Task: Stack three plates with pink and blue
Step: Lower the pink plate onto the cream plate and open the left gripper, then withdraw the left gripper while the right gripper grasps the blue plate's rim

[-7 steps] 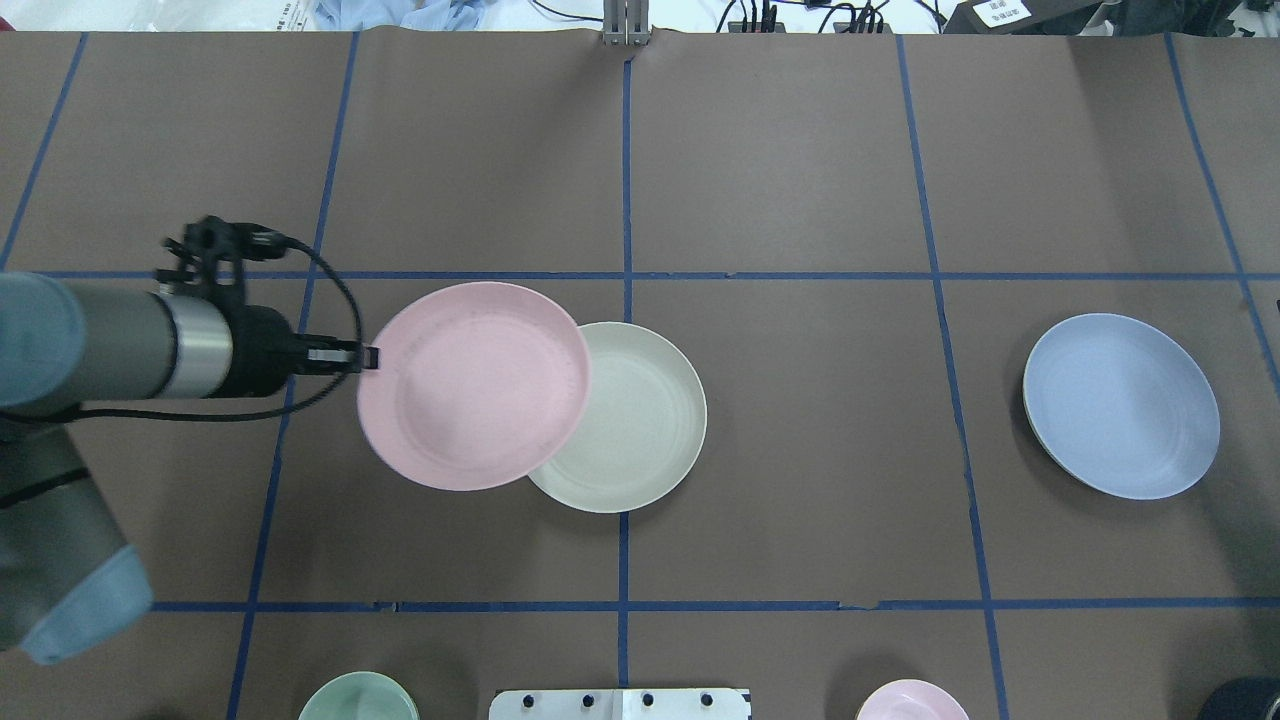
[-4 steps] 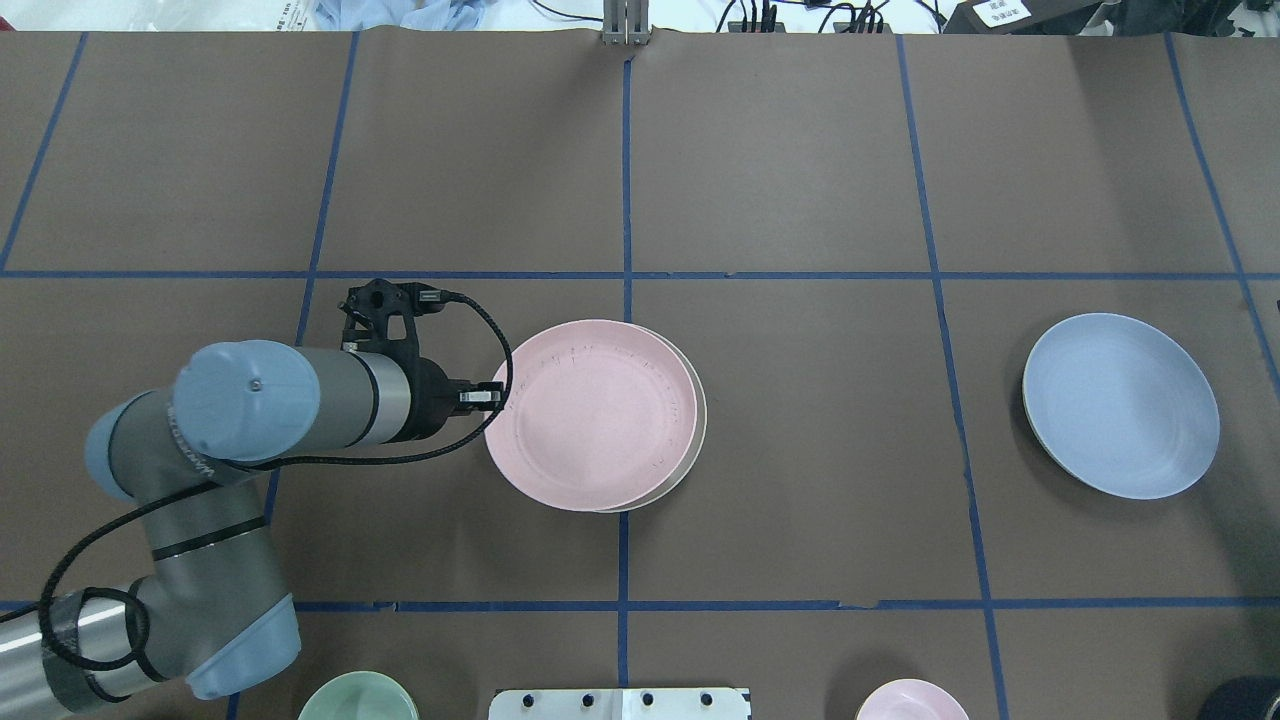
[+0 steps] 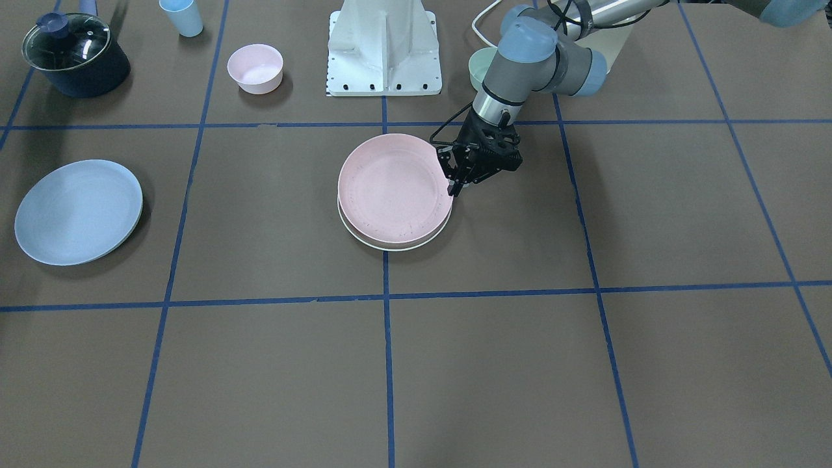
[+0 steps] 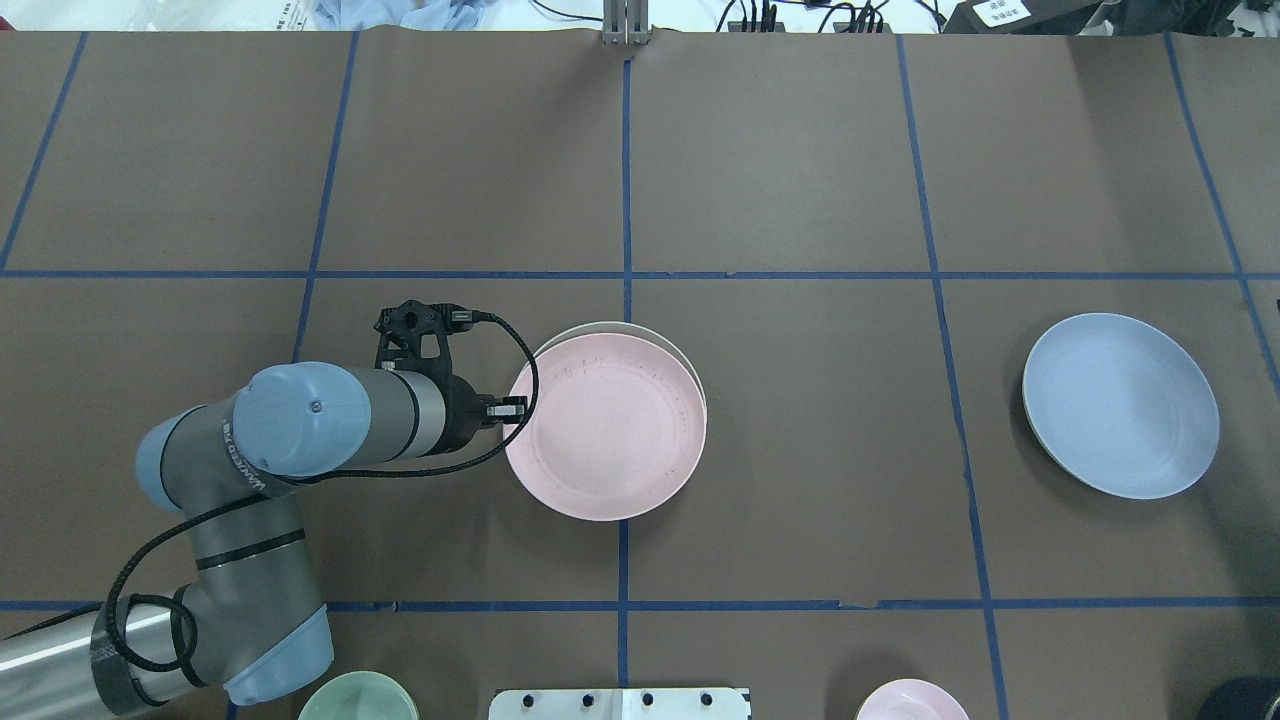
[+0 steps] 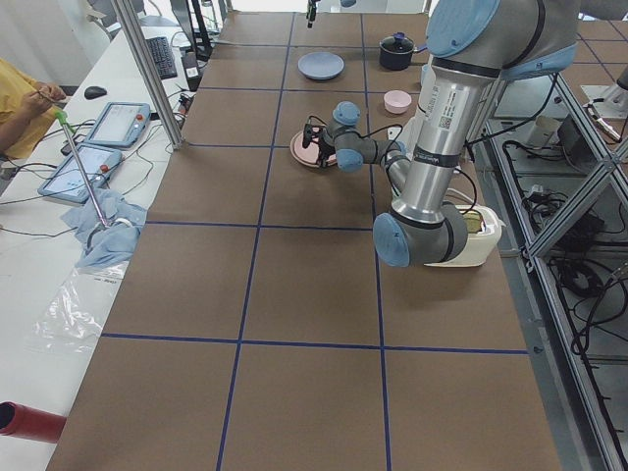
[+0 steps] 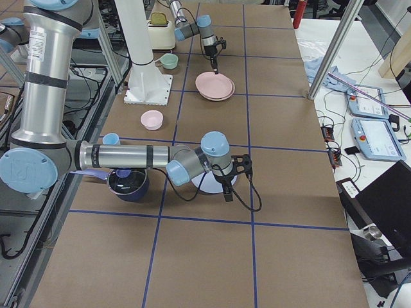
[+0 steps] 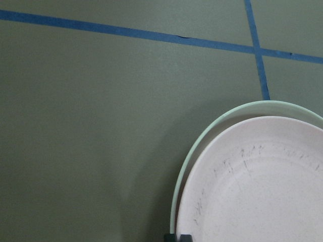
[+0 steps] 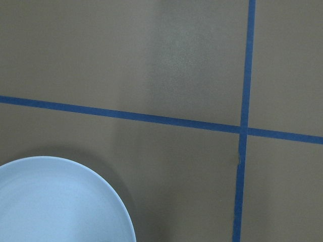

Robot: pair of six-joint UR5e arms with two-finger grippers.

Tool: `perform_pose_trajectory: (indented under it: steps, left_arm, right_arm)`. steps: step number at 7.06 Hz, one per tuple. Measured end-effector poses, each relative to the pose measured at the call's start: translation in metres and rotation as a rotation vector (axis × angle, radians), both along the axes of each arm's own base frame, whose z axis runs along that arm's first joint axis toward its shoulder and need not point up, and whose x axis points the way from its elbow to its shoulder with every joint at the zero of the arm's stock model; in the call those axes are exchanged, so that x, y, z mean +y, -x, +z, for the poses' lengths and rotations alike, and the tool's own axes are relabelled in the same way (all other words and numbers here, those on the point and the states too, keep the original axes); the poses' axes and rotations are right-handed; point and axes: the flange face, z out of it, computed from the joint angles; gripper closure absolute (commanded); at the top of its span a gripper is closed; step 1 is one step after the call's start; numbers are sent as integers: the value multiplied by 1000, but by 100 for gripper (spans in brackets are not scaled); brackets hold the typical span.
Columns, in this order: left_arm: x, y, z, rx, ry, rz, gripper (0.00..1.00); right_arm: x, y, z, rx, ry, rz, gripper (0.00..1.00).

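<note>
Matte pink plate (image 4: 605, 428), round and shallow, covers cream-white plate (image 7: 262, 109).

Lighting is bright, even and diffuse from above: the table (image 4: 800, 450) shows no hard glare, and the blue plate (image 3: 78, 211) and pink plate (image 3: 393, 188) cast only soft, short shadows. The left wrist view carries a greenish cast; the right wrist view shows a faint pale sheen on the table. Focus is sharp throughout, though uprights lean outward in both side views.
</note>
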Motion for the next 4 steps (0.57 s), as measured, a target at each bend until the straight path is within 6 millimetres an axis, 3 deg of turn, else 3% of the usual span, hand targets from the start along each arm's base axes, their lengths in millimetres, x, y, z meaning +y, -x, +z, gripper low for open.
perform_pose_trajectory:
  steps: [2,3,4]
  left_arm:
    - [0,8,-11,10,-30,23,0]
    - [-8,24,-16,2,-85,55,0]
    - [-24,54,-7,-37,-172,105,0]
  right_arm:
    - [-1,0,-1,-2,-2,-1,0]
    - [-1,0,-2,-4,-3,-2,0]
    - [-1,1,-2,-10,0,-3,0]
